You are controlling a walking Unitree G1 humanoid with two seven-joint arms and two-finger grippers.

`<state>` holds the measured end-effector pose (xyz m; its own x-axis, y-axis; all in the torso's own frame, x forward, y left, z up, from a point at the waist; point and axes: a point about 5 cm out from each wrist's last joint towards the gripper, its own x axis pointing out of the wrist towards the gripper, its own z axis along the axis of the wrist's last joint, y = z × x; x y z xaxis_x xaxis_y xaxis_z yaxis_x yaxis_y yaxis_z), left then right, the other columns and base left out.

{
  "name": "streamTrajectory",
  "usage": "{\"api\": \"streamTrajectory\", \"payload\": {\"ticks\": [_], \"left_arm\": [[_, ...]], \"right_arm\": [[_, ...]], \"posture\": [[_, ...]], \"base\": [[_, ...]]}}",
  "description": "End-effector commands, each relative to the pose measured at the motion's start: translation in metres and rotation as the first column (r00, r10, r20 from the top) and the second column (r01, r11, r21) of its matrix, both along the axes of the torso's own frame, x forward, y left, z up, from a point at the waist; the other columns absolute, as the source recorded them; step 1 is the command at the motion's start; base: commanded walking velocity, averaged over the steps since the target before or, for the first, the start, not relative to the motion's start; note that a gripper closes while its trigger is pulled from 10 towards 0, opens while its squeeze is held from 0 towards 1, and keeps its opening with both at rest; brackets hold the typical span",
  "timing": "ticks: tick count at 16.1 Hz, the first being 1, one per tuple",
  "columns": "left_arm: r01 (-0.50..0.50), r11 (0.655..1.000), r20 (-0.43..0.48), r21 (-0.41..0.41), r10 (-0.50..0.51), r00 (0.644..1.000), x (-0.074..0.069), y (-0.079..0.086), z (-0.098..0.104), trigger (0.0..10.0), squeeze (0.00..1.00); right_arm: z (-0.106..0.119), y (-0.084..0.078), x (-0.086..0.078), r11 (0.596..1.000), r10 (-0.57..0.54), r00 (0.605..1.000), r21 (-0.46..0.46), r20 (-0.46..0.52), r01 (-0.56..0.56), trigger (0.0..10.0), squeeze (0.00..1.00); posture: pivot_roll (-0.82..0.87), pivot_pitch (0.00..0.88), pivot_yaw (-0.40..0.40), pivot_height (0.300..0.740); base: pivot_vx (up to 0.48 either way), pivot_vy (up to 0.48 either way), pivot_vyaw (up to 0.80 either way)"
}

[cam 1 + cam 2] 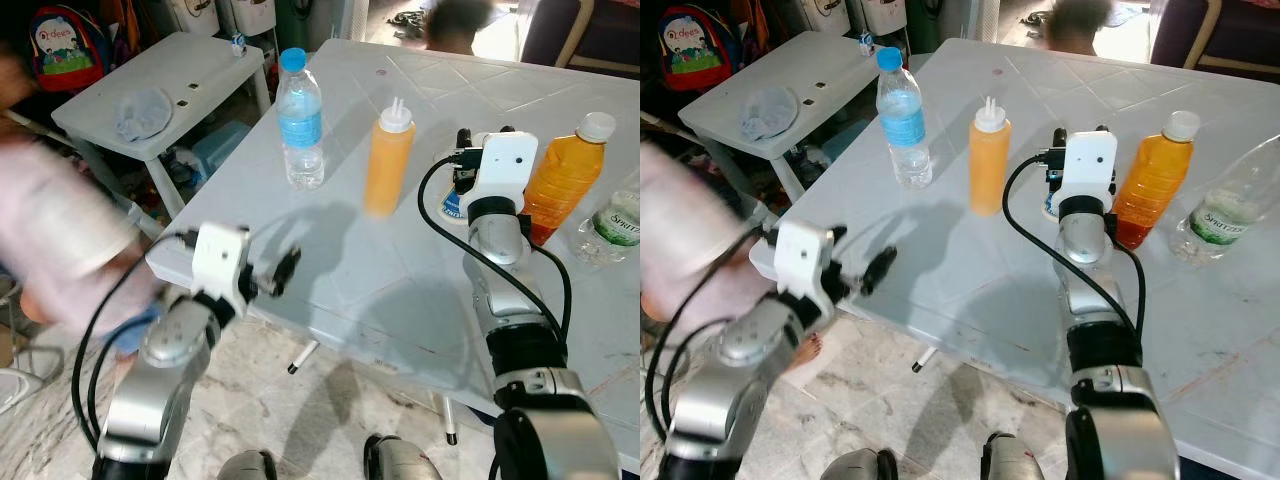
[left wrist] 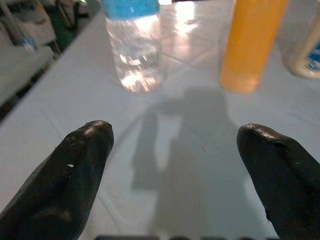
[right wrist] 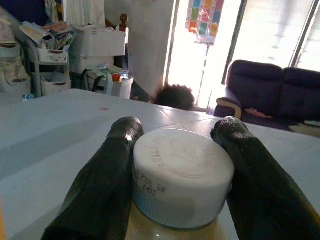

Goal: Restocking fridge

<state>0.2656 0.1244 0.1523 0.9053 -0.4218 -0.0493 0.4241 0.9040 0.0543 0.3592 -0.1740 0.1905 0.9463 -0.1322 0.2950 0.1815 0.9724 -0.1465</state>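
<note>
**A:** Your right hand (image 3: 175, 165) is out over the counter (image 1: 350, 270), and its two fingers (image 3: 107, 185) are pinched on a white-capped bottle (image 3: 182, 175), one on each side of the cap. Just beside it stands the orange juice bottle (image 1: 565, 180), with a clear Spritzer bottle (image 1: 610, 225) standing at the far right.

**B:** And your left hand (image 2: 175, 175)?

**A:** Spread wide, holding nothing, hovering at the counter's near left edge. Ahead of it stand the water bottle (image 1: 300, 120) with its blue cap and the orange squeeze bottle (image 1: 388, 160), near each other but apart.

**B:** Anything off to the side?

**A:** A blurred person (image 1: 60, 230) close on your left, and a smaller white table (image 1: 190, 70) behind
</note>
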Motion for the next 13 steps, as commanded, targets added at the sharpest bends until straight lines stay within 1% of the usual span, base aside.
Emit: {"api": "streamTrajectory", "payload": {"ticks": [1, 2, 3, 4, 5, 6, 7, 8, 10, 11, 13], "left_arm": [[-0.031, 0.999, -0.021, 0.026, 0.031, 0.999, 0.001, 0.006, -0.004, 10.0, 0.00], [-0.065, 0.998, -0.028, 0.009, 0.066, 0.997, 0.004, 0.010, -0.004, 10.0, 0.00], [-0.072, 0.997, -0.025, -0.002, 0.071, 0.997, 0.004, 0.010, -0.003, 10.0, 0.00], [-0.068, 0.998, -0.029, 0.000, 0.068, 0.997, 0.002, 0.006, -0.006, 10.0, 0.00], [-0.066, 0.998, -0.034, -0.007, 0.066, 0.997, 0.001, 0.003, -0.009, 10.0, 0.00], [-0.068, 0.998, -0.043, -0.010, 0.068, 0.997, -0.001, 0.002, -0.011, 10.0, 0.00], [-0.060, 0.998, -0.054, -0.016, 0.059, 0.997, -0.003, -0.002, -0.014, 10.0, 0.00], [-0.058, 0.998, -0.056, -0.016, 0.057, 0.997, -0.003, -0.003, -0.015, 10.0, 0.00], [-0.052, 0.999, -0.062, -0.012, 0.051, 0.997, -0.002, -0.005, -0.018, 10.0, 0.00], [-0.053, 0.999, -0.060, -0.011, 0.052, 0.997, 0.000, -0.005, -0.017, 10.0, 0.00], [-0.061, 0.998, -0.050, -0.011, 0.061, 0.997, 0.003, -0.004, -0.015, 10.0, 0.00]], "right_arm": [[0.002, 0.005, -0.001, 1.000, 0.011, 1.000, 0.013, 0.000, -0.011, 0.0, 0.00], [0.002, 0.010, -0.004, 0.998, 0.023, 1.000, 0.056, 0.000, -0.023, 0.0, 0.00], [0.006, 0.017, -0.010, 0.996, 0.047, 0.999, 0.072, 0.019, -0.048, 0.5, 0.00], [0.009, 0.025, -0.016, 0.993, 0.076, 0.996, 0.084, 0.035, -0.079, 3.5, 0.00], [0.011, 0.030, -0.021, 0.991, 0.097, 0.994, 0.093, 0.046, -0.101, 4.6, 0.00], [0.010, 0.032, -0.026, 0.990, 0.099, 0.994, 0.093, 0.046, -0.103, 9.9, 0.00], [0.006, 0.034, -0.032, 0.986, 0.114, 0.993, 0.119, 0.034, -0.117, 10.0, 0.00], [0.005, 0.035, -0.034, 0.985, 0.117, 0.993, 0.121, 0.031, -0.120, 10.0, 0.00], [-0.007, 0.037, -0.049, 0.982, 0.146, 0.989, 0.127, -0.007, -0.144, 10.0, 0.00], [-0.011, 0.037, -0.056, 0.980, 0.154, 0.988, 0.129, -0.026, -0.150, 10.0, 0.00], [-0.021, 0.032, -0.069, 0.981, 0.160, 0.985, 0.125, -0.071, -0.150, 10.0, 0.00]], "posture": [[0.05, 0.131, 0.072, 0.740], [0.04, 0.127, 0.069, 0.740], [0.04, 0.126, 0.066, 0.740], [0.04, 0.117, 0.064, 0.740], [0.03, 0.112, 0.065, 0.740], [0.03, 0.095, 0.068, 0.740], [0.03, 0.086, 0.068, 0.740], [0.03, 0.086, 0.068, 0.740], [0.01, 0.073, 0.070, 0.740], [0.01, 0.072, 0.069, 0.740], [0.00, 0.070, 0.065, 0.740]], "base": [[0.000, 0.000, 0.00], [0.000, 0.000, 0.00], [0.000, 0.000, 0.00], [0.000, 0.000, 0.00], [0.000, 0.000, 0.00], [0.000, 0.000, 0.00], [0.000, 0.000, 0.00], [0.000, 0.000, 0.00], [0.000, 0.000, 0.00], [0.000, 0.000, 0.00], [-0.251, 0.000, 0.00]]}}
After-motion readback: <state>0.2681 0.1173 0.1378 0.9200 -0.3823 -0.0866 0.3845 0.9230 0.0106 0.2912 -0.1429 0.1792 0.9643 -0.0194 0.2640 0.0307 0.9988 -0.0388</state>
